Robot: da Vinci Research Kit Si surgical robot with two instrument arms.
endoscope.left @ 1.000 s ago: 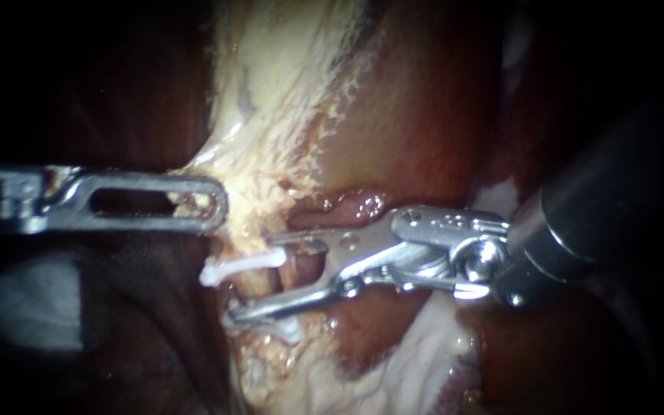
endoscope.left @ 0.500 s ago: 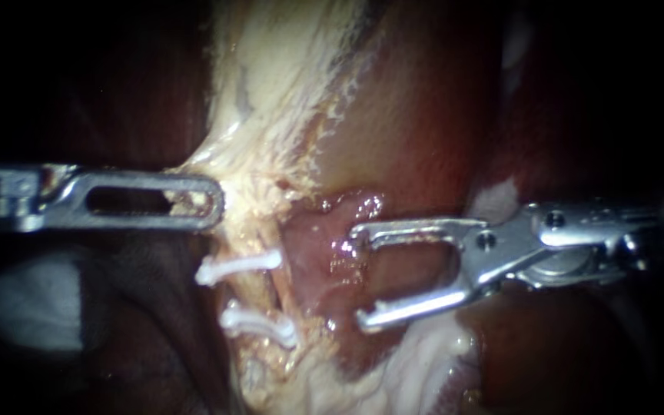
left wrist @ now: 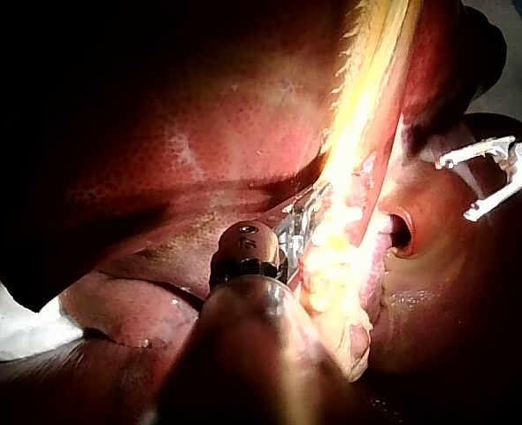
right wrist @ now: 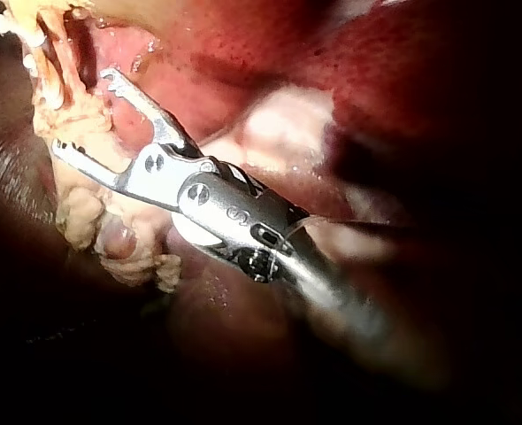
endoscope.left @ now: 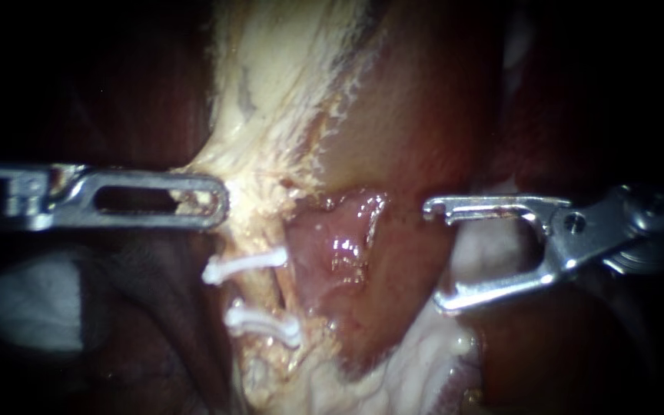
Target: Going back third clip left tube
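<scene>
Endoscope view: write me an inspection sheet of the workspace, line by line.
Surface: dark red liver, with a wet pink patch at centre.
Job's things: upper white plastic clip and lower white plastic clip, both across the pale yellowish tube.
Clutter: blurred pale patch, cannot tell what.
Instruments: left instrument, jaws shut on the pale fatty tissue; right instrument, jaws open, empty, apart from the clips.
Cables: nothing seen.
Surroundings: dark, nothing seen.
</scene>
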